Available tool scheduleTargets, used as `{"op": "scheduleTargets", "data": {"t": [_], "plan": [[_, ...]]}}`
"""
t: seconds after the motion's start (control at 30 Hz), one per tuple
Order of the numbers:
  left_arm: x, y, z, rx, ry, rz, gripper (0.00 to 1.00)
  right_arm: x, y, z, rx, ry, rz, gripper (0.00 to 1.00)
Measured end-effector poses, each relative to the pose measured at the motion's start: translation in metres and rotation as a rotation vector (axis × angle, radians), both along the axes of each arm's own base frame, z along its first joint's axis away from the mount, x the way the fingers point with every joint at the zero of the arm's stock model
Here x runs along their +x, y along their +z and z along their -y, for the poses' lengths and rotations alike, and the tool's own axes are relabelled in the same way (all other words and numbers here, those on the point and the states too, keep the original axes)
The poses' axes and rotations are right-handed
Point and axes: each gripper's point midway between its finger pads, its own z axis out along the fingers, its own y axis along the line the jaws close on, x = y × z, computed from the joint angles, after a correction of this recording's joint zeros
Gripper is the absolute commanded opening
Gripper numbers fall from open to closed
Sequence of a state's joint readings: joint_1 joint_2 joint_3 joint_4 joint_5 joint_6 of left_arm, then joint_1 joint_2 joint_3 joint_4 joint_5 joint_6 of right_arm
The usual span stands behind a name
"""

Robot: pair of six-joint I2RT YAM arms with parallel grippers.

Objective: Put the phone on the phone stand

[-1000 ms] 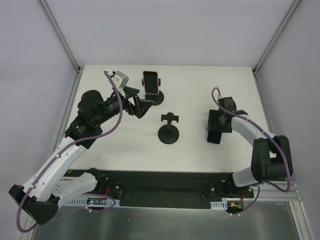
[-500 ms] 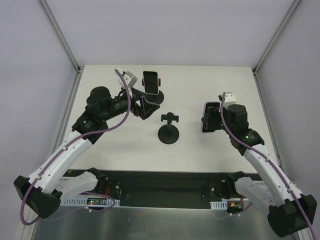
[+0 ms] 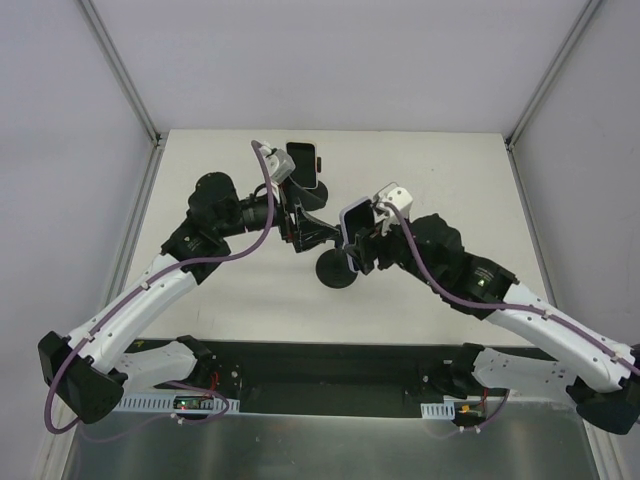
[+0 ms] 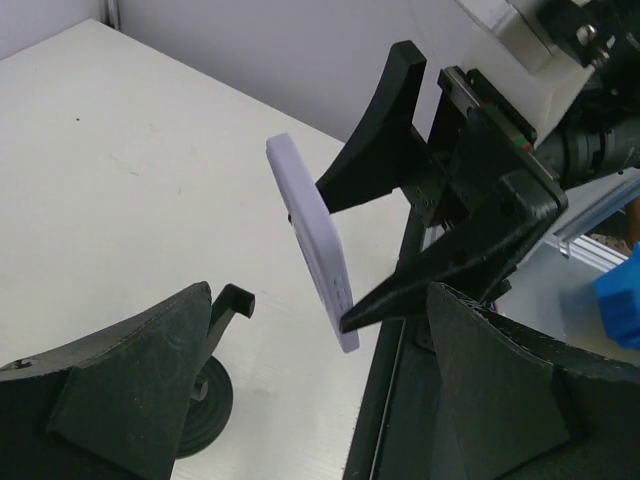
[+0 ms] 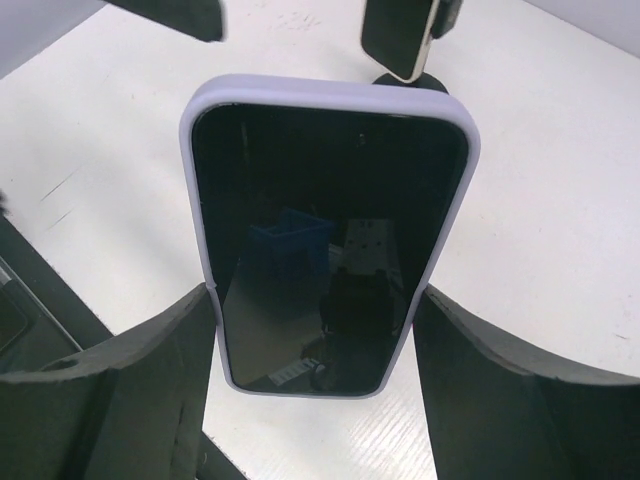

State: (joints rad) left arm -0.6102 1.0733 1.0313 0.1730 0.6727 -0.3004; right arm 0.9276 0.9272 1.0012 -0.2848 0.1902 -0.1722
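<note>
My right gripper (image 3: 360,240) is shut on a phone in a lavender case (image 3: 354,219) and holds it upright in the air, just above and right of the empty black phone stand (image 3: 338,270) at the table's middle. In the right wrist view the phone (image 5: 325,230) shows its dark screen, pinched by its long edges between my fingers (image 5: 130,390). My left gripper (image 3: 310,228) is open and empty, close to the stand's left. Its view shows the phone's edge (image 4: 312,255), the stand's clamp hook (image 4: 232,303) and the right gripper's fingers (image 4: 390,140).
A second phone (image 3: 303,165) sits on another black stand (image 3: 312,197) at the back centre; it also shows in the right wrist view (image 5: 402,30). The two arms are close together over the table's middle. A black rail (image 3: 320,375) runs along the near edge.
My right arm has swung left from the table's right side, lifting the phone to the centre stand. My left gripper has moved right, toward that stand.
</note>
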Motion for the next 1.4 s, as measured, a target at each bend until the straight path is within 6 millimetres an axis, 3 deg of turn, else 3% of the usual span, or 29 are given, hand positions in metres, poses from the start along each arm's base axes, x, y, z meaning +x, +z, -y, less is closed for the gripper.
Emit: {"op": "scheduleTargets", "data": {"t": [0.23, 0.33, 0.37, 0.47, 0.5, 0.57, 0.6, 0.63, 0.67, 0.73, 0.77, 0.83, 1.0, 1.27, 1.4], "plan": [[0.003, -0.007, 0.004, 0.012, -0.002, -0.02, 0.82, -0.008, -0.001, -0.032, -0.083, 0.027, 0.064, 0.01], [0.004, -0.014, 0.008, 0.023, -0.009, -0.04, 0.68, -0.007, 0.003, -0.04, -0.109, 0.016, 0.099, 0.01], [0.004, -0.017, 0.01, 0.03, -0.012, -0.052, 0.57, -0.007, 0.005, -0.043, -0.113, 0.013, 0.111, 0.01], [0.005, -0.03, 0.015, 0.058, -0.022, -0.097, 0.46, -0.007, 0.015, -0.05, -0.111, 0.008, 0.153, 0.01], [0.006, -0.034, 0.016, 0.065, -0.022, -0.108, 0.34, -0.008, 0.017, -0.052, -0.109, 0.009, 0.164, 0.01], [0.006, -0.038, 0.016, 0.073, -0.026, -0.132, 0.21, -0.008, 0.019, -0.053, -0.125, 0.005, 0.182, 0.01], [0.005, -0.038, 0.016, 0.074, -0.029, -0.135, 0.04, -0.008, 0.018, -0.054, -0.133, 0.003, 0.186, 0.01], [0.003, -0.037, 0.017, 0.076, -0.036, -0.131, 0.0, -0.007, 0.017, -0.055, -0.141, 0.002, 0.187, 0.08], [0.004, -0.038, 0.017, 0.077, -0.029, -0.142, 0.0, -0.005, 0.017, -0.054, -0.152, -0.011, 0.193, 0.34], [0.007, -0.043, 0.015, 0.093, -0.007, -0.156, 0.0, -0.003, 0.018, -0.054, -0.162, -0.022, 0.197, 0.6], [0.008, -0.045, 0.013, 0.098, -0.003, -0.162, 0.0, -0.003, 0.019, -0.054, -0.159, -0.017, 0.197, 0.85], [0.007, -0.049, 0.013, 0.113, -0.005, -0.158, 0.0, -0.006, 0.018, -0.054, -0.165, -0.002, 0.194, 0.99], [0.005, -0.05, 0.013, 0.122, -0.02, -0.139, 0.0, -0.018, 0.005, -0.05, -0.186, 0.074, 0.137, 0.97], [-0.015, -0.044, 0.016, 0.106, -0.145, -0.116, 0.0, -0.017, -0.016, 0.0, -0.122, 0.099, -0.055, 0.97], [-0.035, -0.034, 0.02, 0.077, -0.251, -0.082, 0.0, -0.03, -0.015, 0.003, -0.041, 0.182, -0.136, 0.98]]}}
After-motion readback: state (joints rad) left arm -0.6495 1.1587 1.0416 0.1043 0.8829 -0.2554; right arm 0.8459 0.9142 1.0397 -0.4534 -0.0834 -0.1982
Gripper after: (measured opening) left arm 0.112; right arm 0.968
